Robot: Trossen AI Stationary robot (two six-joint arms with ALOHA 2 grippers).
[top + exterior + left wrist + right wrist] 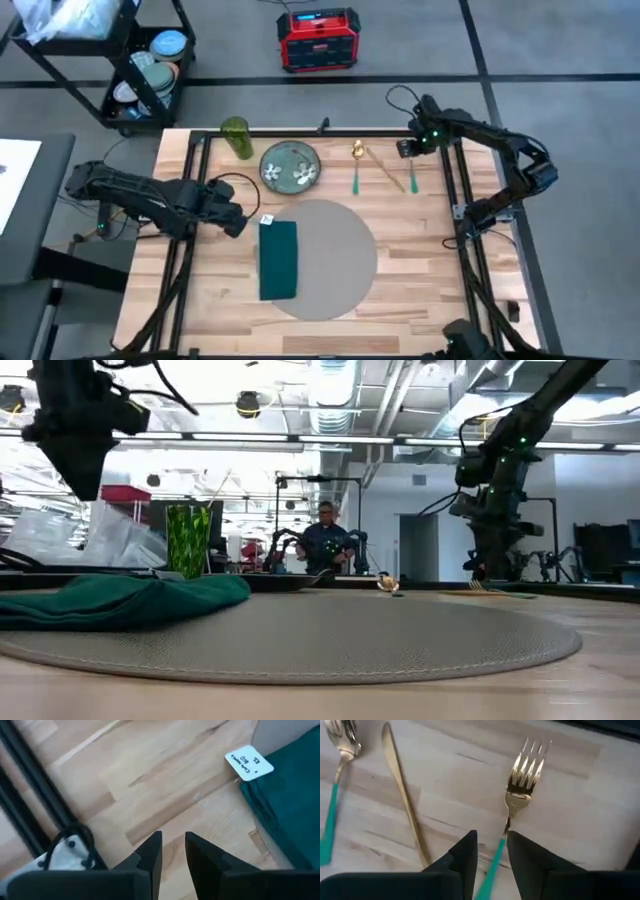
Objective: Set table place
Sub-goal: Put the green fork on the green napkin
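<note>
The round grey-beige place lies flat on the wooden table, with a folded green napkin on its left part. Beyond it stand a green patterned plate and a green glass. A spoon, a knife and a gold fork with a green handle lie on the table at the far right. My right gripper hovers low over the fork, narrowly open, with the handle running between its fingers. My left gripper is narrowly open over bare wood, left of the napkin's tagged corner.
Black frame rails run along the table's left and right sides. A black shelf cart and a red device stand on the floor beyond the far edge. A person sits in the room behind.
</note>
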